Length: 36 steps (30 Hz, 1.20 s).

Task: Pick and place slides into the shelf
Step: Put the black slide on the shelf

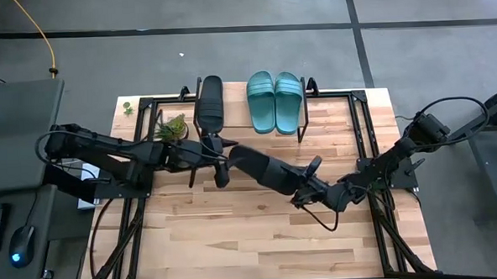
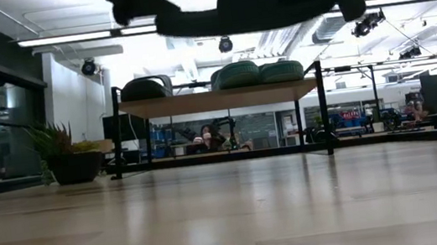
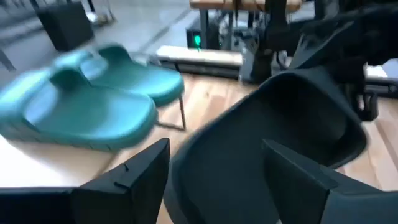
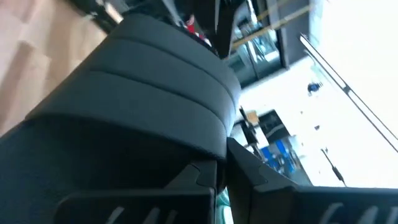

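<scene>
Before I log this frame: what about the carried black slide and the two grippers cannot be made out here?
- Right gripper: in the high view its fingers merge with the dark carried black slide; grip unclear.
- Left gripper: the slide's heel hides the contact; the left wrist view is blurred.
- Low view: the picture's top edge cuts off the slide and both arms.

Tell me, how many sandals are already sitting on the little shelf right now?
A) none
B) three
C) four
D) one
B: on the shelf lie two teal-green slides side by side and one black slide to their left, while the fourth, a black slide, is held in the air between the two arms, above the table.
</scene>
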Each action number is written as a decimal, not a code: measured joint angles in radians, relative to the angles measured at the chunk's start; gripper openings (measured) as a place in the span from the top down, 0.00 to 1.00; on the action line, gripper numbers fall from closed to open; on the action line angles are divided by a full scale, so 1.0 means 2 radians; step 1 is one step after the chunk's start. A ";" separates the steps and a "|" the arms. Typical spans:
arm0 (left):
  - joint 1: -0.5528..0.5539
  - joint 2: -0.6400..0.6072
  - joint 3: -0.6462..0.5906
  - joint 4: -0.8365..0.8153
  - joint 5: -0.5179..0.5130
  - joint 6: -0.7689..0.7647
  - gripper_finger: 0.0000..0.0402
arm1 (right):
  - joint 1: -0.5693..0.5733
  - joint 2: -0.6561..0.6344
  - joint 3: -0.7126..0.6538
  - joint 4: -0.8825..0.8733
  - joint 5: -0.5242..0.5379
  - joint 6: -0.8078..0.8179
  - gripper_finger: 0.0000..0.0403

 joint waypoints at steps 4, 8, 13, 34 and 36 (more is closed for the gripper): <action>-0.025 -0.025 0.000 0.004 -0.042 0.023 0.45 | -0.003 0.000 0.008 0.025 0.045 -0.002 1.00; -0.055 -0.040 0.000 0.006 -0.078 0.042 0.48 | -0.012 0.000 0.037 0.019 0.075 -0.004 1.00; -0.084 -0.047 0.000 0.009 -0.114 0.064 0.52 | -0.034 0.000 0.083 -0.031 0.075 0.040 1.00; -0.132 -0.067 0.000 0.006 -0.214 0.115 0.54 | -0.160 0.057 0.173 -0.159 0.080 0.218 1.00; -0.132 -0.067 0.000 0.006 -0.214 0.115 0.54 | -0.171 0.075 0.192 -0.159 0.080 0.218 1.00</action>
